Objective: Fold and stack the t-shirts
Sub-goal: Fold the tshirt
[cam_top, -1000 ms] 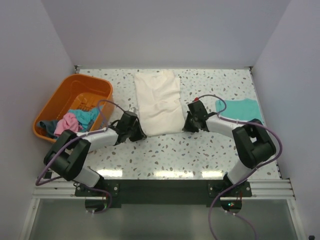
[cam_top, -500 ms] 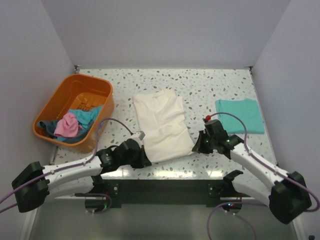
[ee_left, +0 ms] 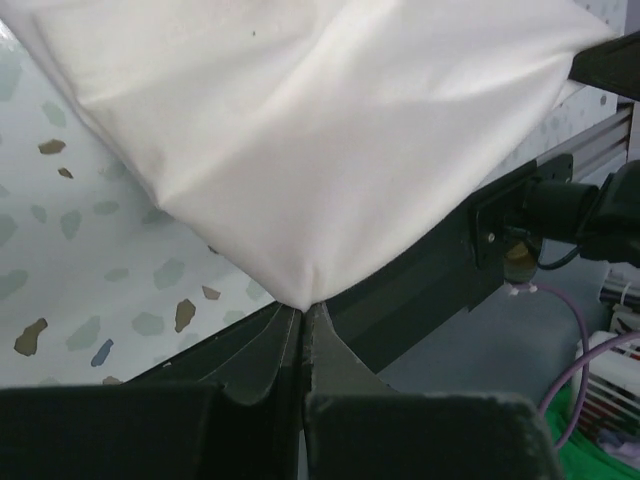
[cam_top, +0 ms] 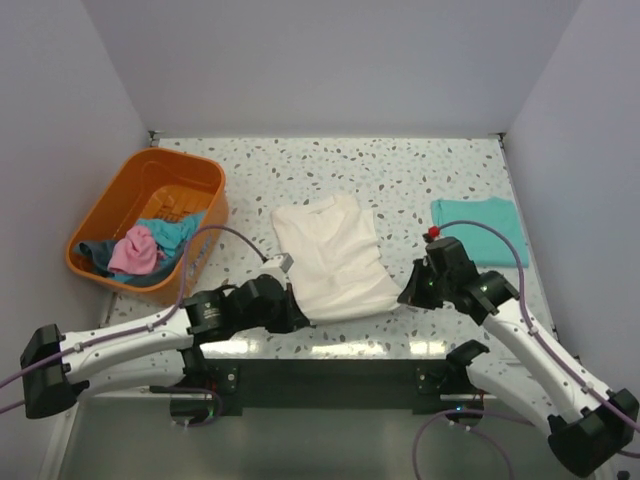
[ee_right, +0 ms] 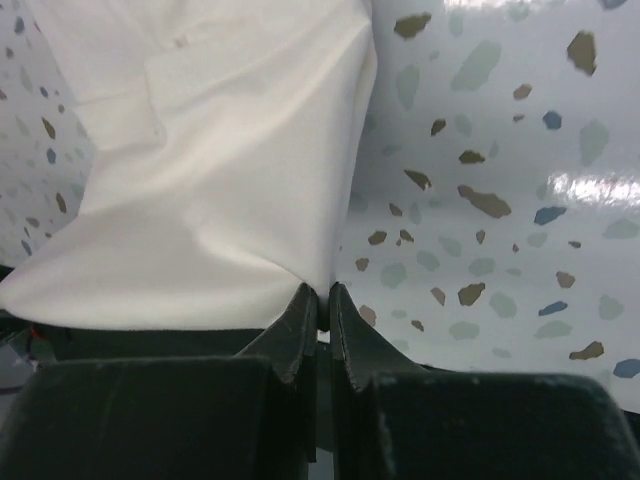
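The cream-white t-shirt (cam_top: 334, 257) lies lengthwise near the table's front, its near edge held up short of the front edge; no logo shows. My left gripper (cam_top: 297, 311) is shut on its near left corner (ee_left: 302, 298). My right gripper (cam_top: 404, 296) is shut on its near right corner (ee_right: 322, 290). The cloth spreads away from both grippers in the wrist views (ee_left: 320, 120) (ee_right: 210, 150). The teal-green t-shirt (cam_top: 482, 228) lies folded flat at the right side of the table, behind my right arm.
An orange basket (cam_top: 150, 190) at the left holds pink and teal cloths (cam_top: 140, 248). The speckled table (cam_top: 400, 170) ends in a black front rail (cam_top: 330, 380). White walls stand at the back and both sides.
Both grippers have pulled the cream-white t-shirt toward the table's front edge, keeping hold of its near corners. The shirt slid nearer and slightly right. The teal-green t-shirt has not moved.
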